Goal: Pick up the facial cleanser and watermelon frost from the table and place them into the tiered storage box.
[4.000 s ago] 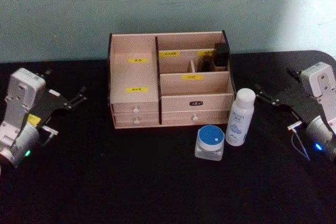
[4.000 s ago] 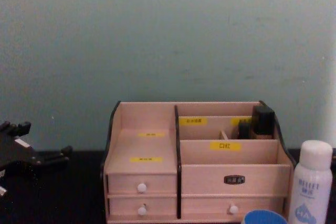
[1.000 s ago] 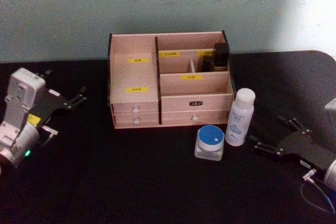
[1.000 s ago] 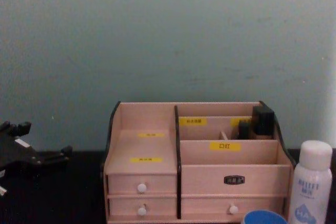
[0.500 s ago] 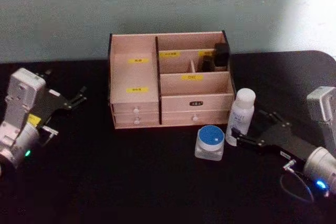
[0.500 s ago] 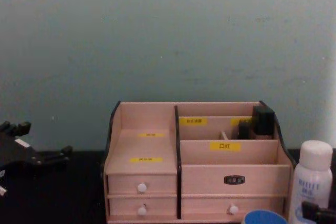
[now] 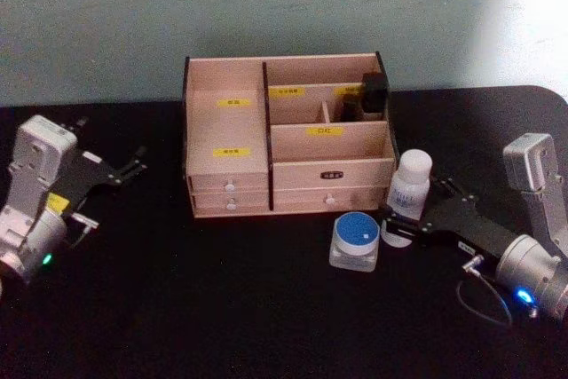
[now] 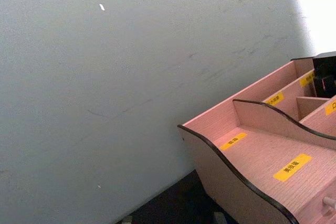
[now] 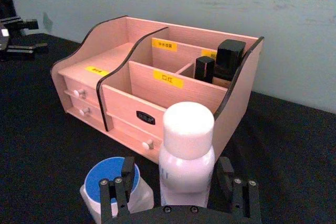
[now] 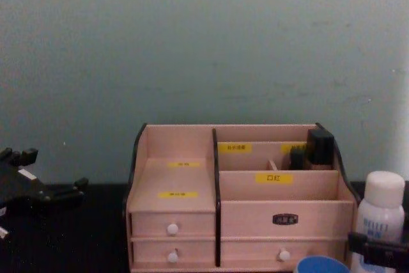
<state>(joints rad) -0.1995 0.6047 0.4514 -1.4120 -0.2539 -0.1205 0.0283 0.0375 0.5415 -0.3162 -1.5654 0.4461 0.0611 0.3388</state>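
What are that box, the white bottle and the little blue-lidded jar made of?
Box: pale wood or wood-look board, matt, faint grain, dark cut edges.
Bottle: probably plastic, smooth opaque white with printed blue lettering.
Jar: see-through body, plastic or glass, I cannot tell; flat blue lid looks like plastic.

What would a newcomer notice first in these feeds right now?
The right gripper, low on the right, has its jaws open on either side of the white facial cleanser. The bottle stands upright just off the front right corner of the tiered storage box. Next comes the bright-blue lid of the watermelon frost on the black table, left of the bottle and nearer the robot. The left gripper sits parked far left, jaws open.
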